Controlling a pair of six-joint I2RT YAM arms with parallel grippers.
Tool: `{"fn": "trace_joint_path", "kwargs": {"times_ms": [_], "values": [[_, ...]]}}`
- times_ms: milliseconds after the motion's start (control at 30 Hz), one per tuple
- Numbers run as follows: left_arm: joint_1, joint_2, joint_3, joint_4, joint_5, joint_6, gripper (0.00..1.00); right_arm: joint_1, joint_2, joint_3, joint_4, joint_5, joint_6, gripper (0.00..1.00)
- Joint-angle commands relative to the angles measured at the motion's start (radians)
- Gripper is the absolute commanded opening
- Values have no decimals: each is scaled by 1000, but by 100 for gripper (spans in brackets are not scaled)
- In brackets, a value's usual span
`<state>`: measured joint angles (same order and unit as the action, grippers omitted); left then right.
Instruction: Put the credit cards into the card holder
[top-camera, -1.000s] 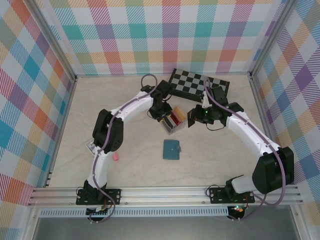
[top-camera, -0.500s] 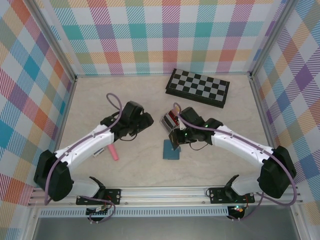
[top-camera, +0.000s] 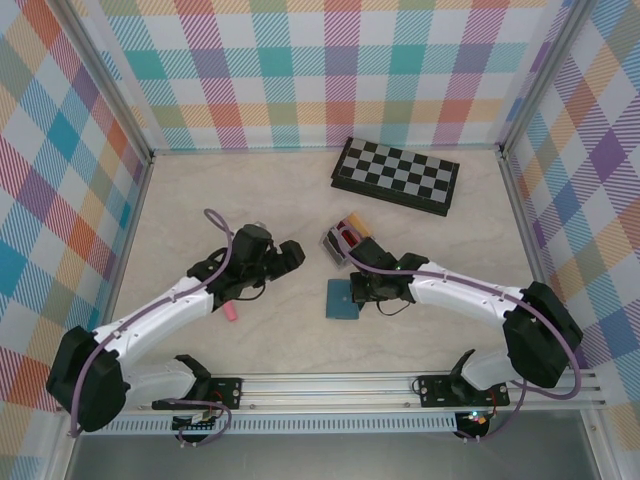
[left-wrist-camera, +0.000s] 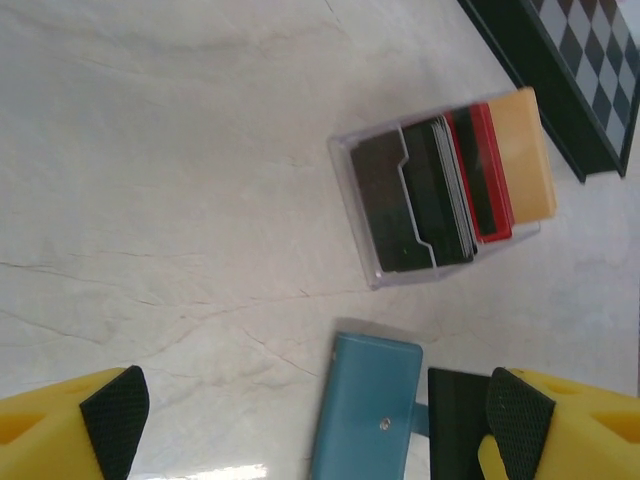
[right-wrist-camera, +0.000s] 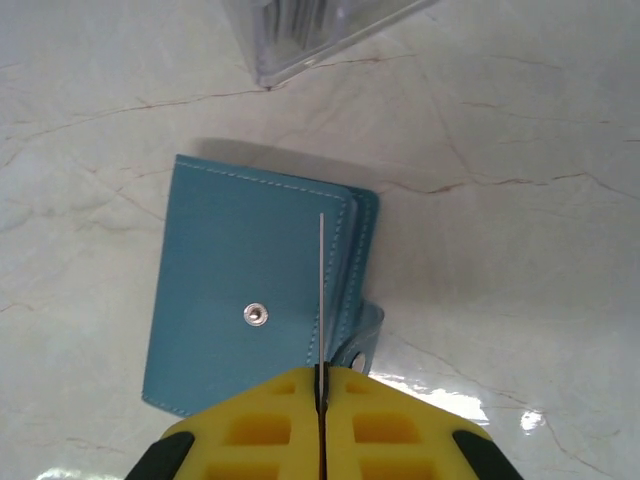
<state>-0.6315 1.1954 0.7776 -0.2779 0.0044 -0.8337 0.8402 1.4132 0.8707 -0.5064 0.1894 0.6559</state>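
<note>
The teal card holder (top-camera: 341, 300) lies closed on the table, snap stud up (right-wrist-camera: 257, 315). My right gripper (right-wrist-camera: 321, 372) is shut on a thin card (right-wrist-camera: 321, 290) seen edge-on, held upright just above the holder's right edge; from the left wrist this card looks dark (left-wrist-camera: 455, 420). More credit cards, black (left-wrist-camera: 425, 195), red (left-wrist-camera: 485, 180) and tan (left-wrist-camera: 525, 150), stand in a clear tray (top-camera: 343, 240) behind the holder. My left gripper (top-camera: 290, 257) hangs open to the left of the holder (left-wrist-camera: 365, 415), its pads (left-wrist-camera: 115, 415) wide apart with nothing between them.
A folded chessboard (top-camera: 397, 175) lies at the back right. A pink stick (top-camera: 230, 313) lies near the left arm. Metal frame rails and plaid walls close in the table on all sides.
Both grippers left the clear tray. The right one came down over the card holder with a card in it. The left arm swung back to the left.
</note>
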Motion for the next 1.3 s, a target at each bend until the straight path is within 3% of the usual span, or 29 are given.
{"fn": "trace_joint_path", "kwargs": {"times_ms": [0, 267, 667, 933, 1267], "values": [[-18, 68, 66, 28, 103, 65, 89, -18, -21, -32, 12, 30, 33, 8], [-168, 303, 308, -261, -26, 189, 91, -119, -52, -143, 146, -130, 66, 9], [-344, 622, 597, -501, -187, 177, 99, -271, -133, -296, 241, -269, 74, 10], [-379, 766, 733, -593, -228, 127, 100, -300, -179, -361, 252, -269, 102, 10], [-379, 871, 796, -546, -154, 105, 100, -313, -209, -384, 253, -269, 122, 10]]}}
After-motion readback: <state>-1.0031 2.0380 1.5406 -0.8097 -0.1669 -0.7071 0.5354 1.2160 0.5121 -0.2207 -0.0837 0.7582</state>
